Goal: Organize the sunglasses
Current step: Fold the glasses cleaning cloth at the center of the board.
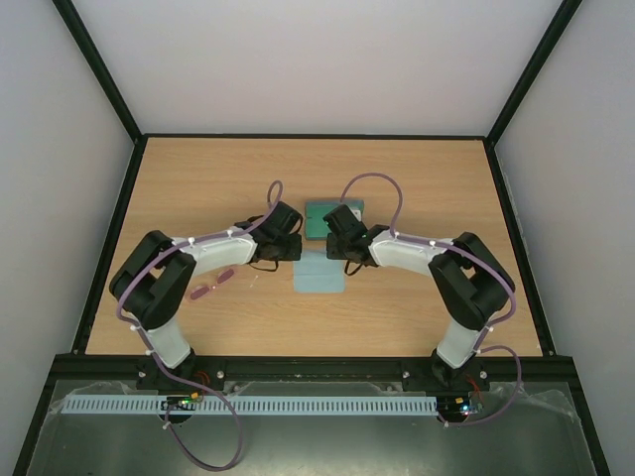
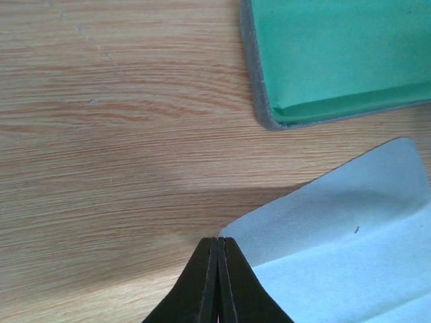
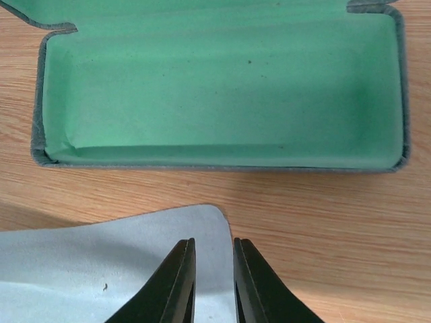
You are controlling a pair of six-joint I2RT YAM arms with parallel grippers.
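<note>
The sunglasses [image 1: 211, 286], thin-framed with pinkish lenses, lie on the table on the near side of my left forearm, out of both wrist views. The blue-grey case [image 1: 322, 216] lies open at mid-table, its green lining empty [image 3: 222, 81]. The light blue cloth [image 1: 319, 271] lies just in front of it. My left gripper [image 2: 219, 241] is shut on the cloth's far left corner [image 2: 350, 256], which looks slightly raised. My right gripper [image 3: 214, 243] is narrowly open, its fingers on either side of the cloth's far right corner [image 3: 101, 262].
The case's near left corner [image 2: 269, 118] shows in the left wrist view, close to the cloth. Black frame rails edge the wooden table [image 1: 417, 178] on all sides. Both arms reach in toward the middle.
</note>
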